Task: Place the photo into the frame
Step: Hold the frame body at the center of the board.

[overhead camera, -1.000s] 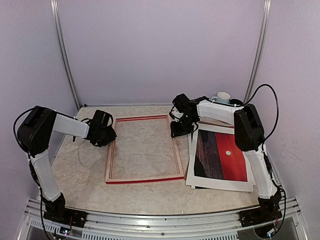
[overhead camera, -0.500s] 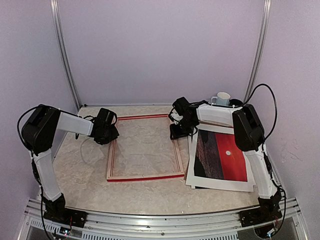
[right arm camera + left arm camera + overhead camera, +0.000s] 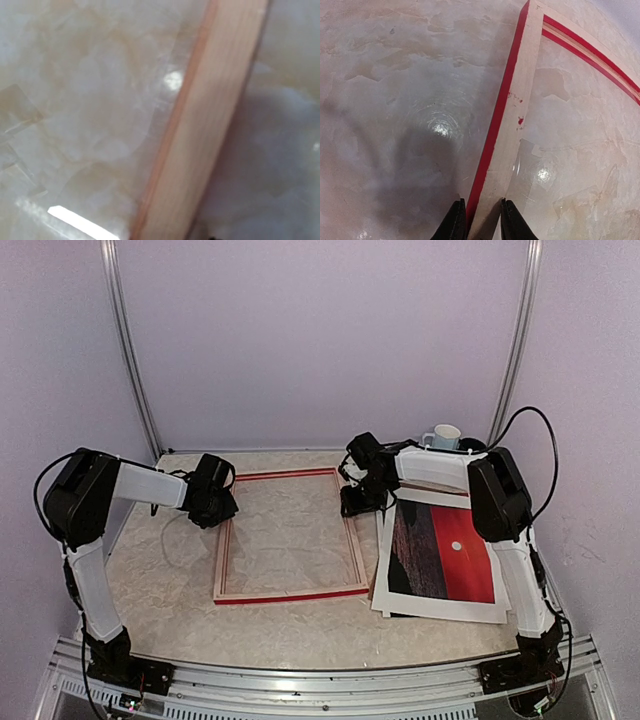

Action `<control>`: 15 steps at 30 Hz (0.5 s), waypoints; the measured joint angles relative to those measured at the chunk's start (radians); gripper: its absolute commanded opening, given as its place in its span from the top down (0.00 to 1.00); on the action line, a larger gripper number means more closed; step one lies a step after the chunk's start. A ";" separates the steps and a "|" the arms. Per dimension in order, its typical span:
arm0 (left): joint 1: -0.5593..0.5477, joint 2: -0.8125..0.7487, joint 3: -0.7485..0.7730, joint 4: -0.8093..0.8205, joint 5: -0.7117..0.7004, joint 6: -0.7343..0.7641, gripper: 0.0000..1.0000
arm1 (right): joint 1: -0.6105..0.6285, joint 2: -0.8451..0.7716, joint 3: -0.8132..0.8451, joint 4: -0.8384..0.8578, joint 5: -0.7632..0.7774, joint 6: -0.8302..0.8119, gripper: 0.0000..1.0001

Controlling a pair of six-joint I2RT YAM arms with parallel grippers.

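Observation:
The frame [image 3: 290, 595] lies flat mid-table, pale wood side up with red edges. My left gripper [image 3: 226, 506] is at its left rail near the far corner. In the left wrist view the two black fingertips [image 3: 456, 222] press either side of that rail [image 3: 520, 110], so the left gripper [image 3: 482, 220] is shut on it. My right gripper [image 3: 353, 504] hangs over the right rail near the far corner. The right wrist view shows only the blurred rail [image 3: 210, 130] very close, fingers hidden. The photo [image 3: 445, 555], a red sunset with a white border, lies face up right of the frame.
A white mug [image 3: 441, 436] stands at the back right, behind the right arm. A brown strip [image 3: 440, 491] shows at the photo's far edge. Metal uprights rise at both back corners, and an aluminium rail runs along the near table edge.
My left gripper has moved slightly away and to the right, and the frame has shifted a little with it. The right gripper has stayed at the right rail.

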 measured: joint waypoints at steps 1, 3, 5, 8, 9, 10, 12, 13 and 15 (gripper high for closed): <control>0.000 0.000 0.004 -0.008 -0.001 0.001 0.72 | 0.000 0.000 0.010 -0.009 0.008 0.000 0.60; 0.000 0.000 0.014 -0.027 -0.007 0.006 0.71 | -0.001 0.000 0.031 -0.023 0.020 0.000 0.60; 0.000 0.000 0.026 -0.043 -0.015 0.012 0.68 | -0.003 0.000 0.051 -0.030 0.029 -0.001 0.60; 0.000 0.000 0.046 -0.058 -0.027 0.022 0.67 | -0.005 0.000 0.063 -0.033 0.036 -0.001 0.61; 0.000 0.000 0.053 -0.063 -0.029 0.023 0.67 | -0.005 0.000 0.064 -0.036 0.038 -0.001 0.61; 0.000 0.000 0.058 -0.064 -0.030 0.026 0.66 | -0.005 0.000 0.065 -0.038 0.039 -0.002 0.61; 0.000 0.003 0.072 -0.072 -0.030 0.032 0.66 | -0.006 0.003 0.070 -0.046 0.041 -0.004 0.61; 0.000 0.007 0.080 -0.074 -0.030 0.037 0.66 | -0.006 0.005 0.075 -0.048 0.042 -0.004 0.62; 0.000 0.024 0.105 -0.079 -0.030 0.046 0.66 | -0.006 0.009 0.087 -0.053 0.045 -0.005 0.62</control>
